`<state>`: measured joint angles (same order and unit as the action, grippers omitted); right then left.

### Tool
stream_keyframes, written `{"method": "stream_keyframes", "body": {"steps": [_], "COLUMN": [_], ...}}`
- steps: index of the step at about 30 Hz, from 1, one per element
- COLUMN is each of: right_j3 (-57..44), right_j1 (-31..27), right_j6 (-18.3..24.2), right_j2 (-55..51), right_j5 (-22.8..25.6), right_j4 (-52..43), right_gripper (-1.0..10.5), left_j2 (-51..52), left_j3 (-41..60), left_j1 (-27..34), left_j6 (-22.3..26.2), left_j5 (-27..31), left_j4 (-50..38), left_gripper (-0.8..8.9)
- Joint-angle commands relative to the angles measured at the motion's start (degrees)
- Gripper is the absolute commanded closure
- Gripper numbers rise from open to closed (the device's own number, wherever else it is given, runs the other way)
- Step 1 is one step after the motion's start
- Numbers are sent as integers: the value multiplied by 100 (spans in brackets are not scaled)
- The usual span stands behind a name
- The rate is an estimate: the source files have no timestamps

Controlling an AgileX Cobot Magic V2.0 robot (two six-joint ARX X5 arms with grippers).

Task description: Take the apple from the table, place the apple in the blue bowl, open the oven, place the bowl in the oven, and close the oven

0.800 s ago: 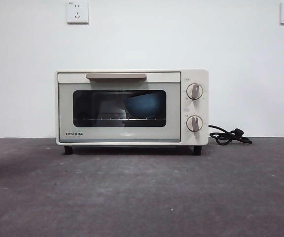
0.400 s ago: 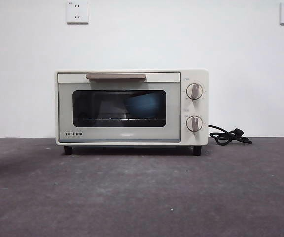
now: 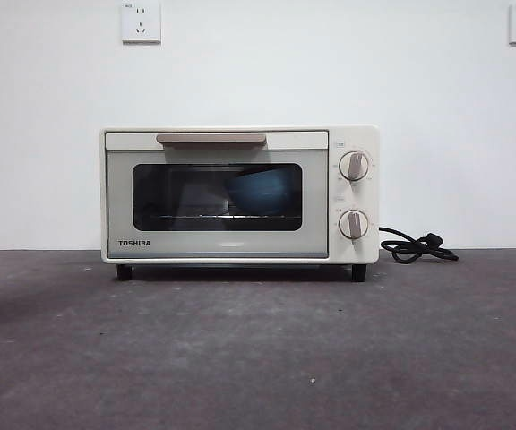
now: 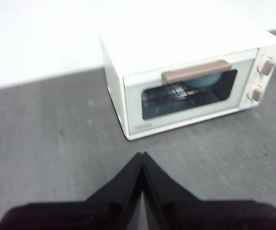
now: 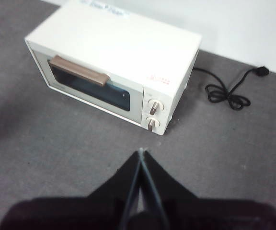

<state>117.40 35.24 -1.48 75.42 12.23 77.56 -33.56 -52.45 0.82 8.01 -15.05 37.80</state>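
Note:
The cream-white oven stands on the table against the wall, its glass door shut and the beige handle at the top. Through the glass I see the blue bowl on the rack inside; it also shows in the left wrist view as the blue bowl behind the handle. The apple is hidden. My left gripper hangs shut above the table, well in front of the oven and to its left. My right gripper is shut too, raised in front of the oven, well away from its knobs.
A black power cord lies coiled on the table to the right of the oven, also seen as the cord in the right wrist view. Two wall sockets sit high on the white wall behind.

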Motion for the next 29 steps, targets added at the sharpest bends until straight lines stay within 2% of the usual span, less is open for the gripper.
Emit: {"method": "stream_keyframes", "body": {"steps": [1,9,12,20,26,29], "right_j3": [-26,-26,-26,-26,-26,-26], "right_j1": [4,2,0,0,-2,0], "right_j6": [39,39,39,39,39,39], "right_j2": [136,562,660,734,734,734], "right_j5": [22,24,22,22,22,22], "right_j4": [133,133,133,133,133,133], "right_gripper": [946,946,946,946,946,946], "left_j2": [389,1602,1908,2765,3346,3333], "left_j3": [804,2857,3388,4419,4774,4874], "left_j1": [-11,-11,-11,-11,55,87], "left_j6": [146,138,120,114,114,87], "left_j5": [4,7,4,9,59,280], "left_j4": [-662,-2017,-2247,-2782,-2865,-2970], "left_gripper": [818,817,817,817,817,817]}}
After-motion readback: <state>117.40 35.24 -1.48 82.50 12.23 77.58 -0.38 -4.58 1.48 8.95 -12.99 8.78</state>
